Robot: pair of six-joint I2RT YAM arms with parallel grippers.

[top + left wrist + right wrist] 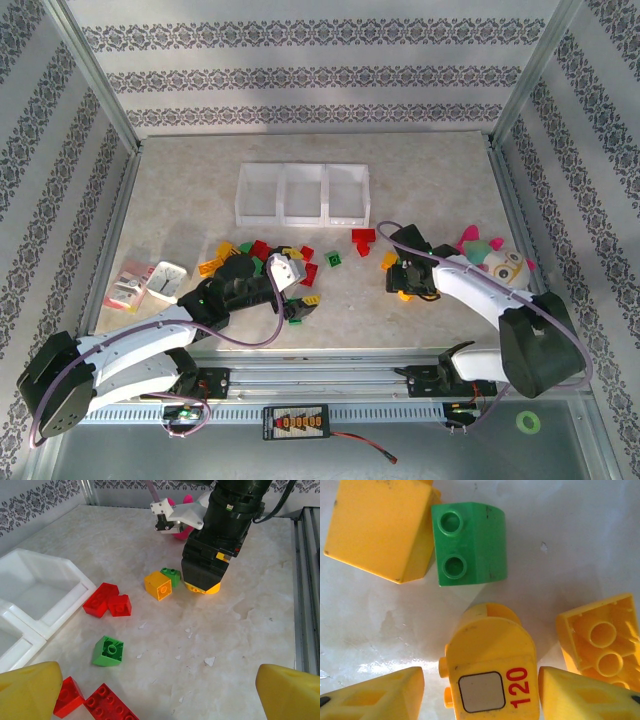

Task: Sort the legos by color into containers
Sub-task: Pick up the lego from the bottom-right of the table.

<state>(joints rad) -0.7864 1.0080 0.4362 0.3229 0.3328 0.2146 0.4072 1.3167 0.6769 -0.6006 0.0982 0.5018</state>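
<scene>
The right claw (481,685) hung low over the right half of the counter (440,190). Its fingers (380,695) were half spread to either side of a rounded yellow brick (490,650) marked 120. One finger sat right at the brick's side, while a strip of counter showed between the other finger and the brick, so nothing was pinched yet. On the claw's far-left side a green two-stud brick (470,545) lay touching a larger yellow brick (377,527). An upturned yellow brick (600,640) lay just beside the claw.

The left claw (159,690) was spread wide and held nothing. It hovered above the scattered bricks (255,250) left of centre. Ahead of it lay a pair of red bricks (107,600) touching each other, and a single green brick (108,651) nearer to it. More red bricks (100,707) lay close to its fingertips.

The three white bins (282,195), joined in one row, stood at the far middle of the counter, well apart from both claws. A plush toy (497,262) lay behind the right arm. A red-and-white packet (128,290) lay near the left edge.
</scene>
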